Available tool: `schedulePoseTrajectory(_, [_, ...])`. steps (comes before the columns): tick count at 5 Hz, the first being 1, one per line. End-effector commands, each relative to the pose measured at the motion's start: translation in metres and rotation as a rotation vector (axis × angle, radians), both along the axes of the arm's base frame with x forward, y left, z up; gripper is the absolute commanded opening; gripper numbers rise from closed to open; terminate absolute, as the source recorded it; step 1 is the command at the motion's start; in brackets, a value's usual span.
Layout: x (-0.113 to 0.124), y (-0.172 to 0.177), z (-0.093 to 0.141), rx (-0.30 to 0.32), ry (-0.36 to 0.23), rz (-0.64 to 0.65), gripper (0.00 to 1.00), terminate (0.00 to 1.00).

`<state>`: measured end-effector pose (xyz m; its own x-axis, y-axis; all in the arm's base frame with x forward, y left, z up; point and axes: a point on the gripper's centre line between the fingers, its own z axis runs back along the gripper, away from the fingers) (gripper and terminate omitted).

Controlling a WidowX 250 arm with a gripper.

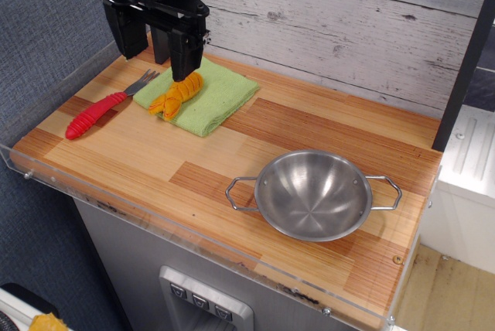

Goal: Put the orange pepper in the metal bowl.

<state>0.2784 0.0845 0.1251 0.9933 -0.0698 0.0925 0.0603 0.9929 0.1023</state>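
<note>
The orange pepper (pixel 176 95) lies on a green cloth (pixel 209 99) at the back left of the wooden counter. My black gripper (pixel 155 66) hangs just above and behind the pepper with its jaws apart; the right finger (pixel 186 56) ends right at the pepper's far tip, and the left finger (pixel 121 33) stands off to the left. It holds nothing. The metal bowl (pixel 311 193), shiny with two wire loop handles, sits empty at the front right of the counter.
A red-handled fork (pixel 97 114) lies left of the cloth. The counter has a clear plastic lip (pixel 116 199) along its front and left edges. A grey plank wall (pixel 348 29) stands behind, and a dark post (pixel 464 76) at the right.
</note>
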Motion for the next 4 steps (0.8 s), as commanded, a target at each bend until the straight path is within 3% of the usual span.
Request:
schedulePoseTrajectory(1, [0.0, 0.0, 0.0, 0.0, 0.0, 0.0, 1.0, 0.0])
schedulePoseTrajectory(3, [0.026, 0.046, -0.008, 0.041, -0.071, 0.024, 1.0, 0.0])
schedulePoseTrajectory(4, [0.044, 0.061, -0.015, 0.059, -0.075, 0.034, 1.0, 0.0])
